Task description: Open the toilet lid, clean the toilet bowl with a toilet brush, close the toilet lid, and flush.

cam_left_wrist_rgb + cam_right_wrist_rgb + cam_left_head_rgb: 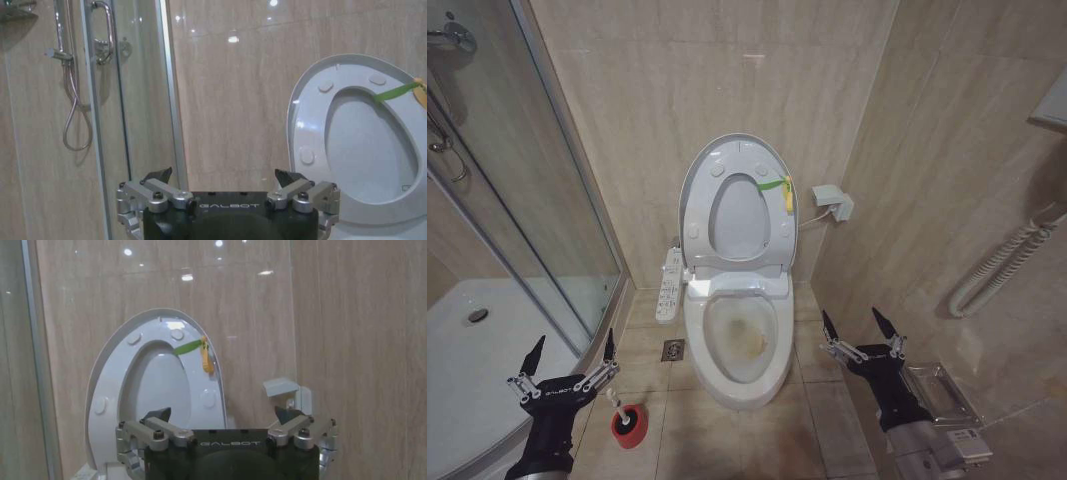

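Observation:
The toilet lid (pixel 739 218) stands raised against the wall, seen through the hole of the raised seat ring (pixel 699 215), which carries a green-yellow tag. Below it the toilet bowl (pixel 743 340) lies uncovered, stained yellowish-brown inside. The toilet brush (pixel 616 401) stands in its red cup (pixel 630 426) on the floor left of the bowl. My left gripper (pixel 575 337) hangs open just above and left of the brush, holding nothing. Open and holding nothing too, my right gripper (pixel 851 315) hovers to the right of the bowl. The left wrist view shows the left gripper (pixel 223 175) before the lid (pixel 363 145); the right wrist view shows the right gripper (pixel 221 412) and lid (pixel 157 385).
A glass shower door (pixel 537 200) and white shower tray (pixel 467 370) close off the left. A control panel (pixel 670 285) hangs beside the bowl, with a floor drain (pixel 673 350) below. A wall box (pixel 832 200), coiled cord (pixel 997 270) and metal holder (pixel 942 395) line the right wall.

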`<state>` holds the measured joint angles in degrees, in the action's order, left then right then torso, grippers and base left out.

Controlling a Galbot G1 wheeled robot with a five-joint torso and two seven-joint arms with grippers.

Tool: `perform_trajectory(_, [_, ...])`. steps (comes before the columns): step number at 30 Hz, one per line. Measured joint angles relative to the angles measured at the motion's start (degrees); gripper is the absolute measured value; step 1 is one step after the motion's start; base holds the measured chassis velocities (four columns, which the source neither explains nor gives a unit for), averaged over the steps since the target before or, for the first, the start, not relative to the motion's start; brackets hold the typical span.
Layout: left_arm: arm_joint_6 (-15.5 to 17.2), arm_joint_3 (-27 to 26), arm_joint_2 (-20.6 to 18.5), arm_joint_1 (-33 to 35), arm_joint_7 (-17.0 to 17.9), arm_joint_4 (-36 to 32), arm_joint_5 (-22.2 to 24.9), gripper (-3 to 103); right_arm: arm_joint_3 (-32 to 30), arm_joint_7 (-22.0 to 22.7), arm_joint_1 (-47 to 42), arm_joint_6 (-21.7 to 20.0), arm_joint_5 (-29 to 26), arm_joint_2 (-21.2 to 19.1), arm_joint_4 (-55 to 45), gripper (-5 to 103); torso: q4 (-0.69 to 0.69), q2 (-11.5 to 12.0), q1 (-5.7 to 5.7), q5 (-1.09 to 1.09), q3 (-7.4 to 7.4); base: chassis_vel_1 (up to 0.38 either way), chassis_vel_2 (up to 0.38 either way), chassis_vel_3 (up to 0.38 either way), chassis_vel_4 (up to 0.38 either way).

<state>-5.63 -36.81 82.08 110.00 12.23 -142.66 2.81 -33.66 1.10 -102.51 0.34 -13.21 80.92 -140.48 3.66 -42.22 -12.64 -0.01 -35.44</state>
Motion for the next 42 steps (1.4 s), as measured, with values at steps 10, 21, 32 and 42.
perform_trajectory(10, [0.0, 0.0, 0.0, 0.0, 0.0, 0.0, 0.0, 100, 0.81, -0.14, 0.39, 0.34, 0.41, 0.83, 0.13, 100, 0.0, 0.0, 0.0, 0.01, 0.0, 0.0, 0.0, 0.0, 0.0])
perform_trajectory(21, [0.0, 0.0, 0.0, 0.0, 0.0, 0.0, 0.0, 100, 0.87, -0.11, 0.47, 0.29, 0.43, 0.8, 0.27, 100, 0.0, 0.0, 0.0, 0.01, 0.0, 0.0, 0.0, 0.0, 0.0])
perform_trajectory(32, [0.0, 0.0, 0.0, 0.0, 0.0, 0.0, 0.0, 100, 0.87, -0.08, 0.5, 0.26, 0.43, 0.77, 0.33, 100, 0.0, 0.0, 0.0, 0.01, 0.0, 0.0, 0.0, 0.0, 0.0])
perform_trajectory(42, [0.0, 0.0, 0.0, 0.0, 0.0, 0.0, 0.0, 100, 0.86, -0.06, 0.52, 0.23, 0.41, 0.74, 0.37, 100, 0.0, 0.0, 0.0, 0.01, 0.0, 0.0, 0.0, 0.0, 0.0])
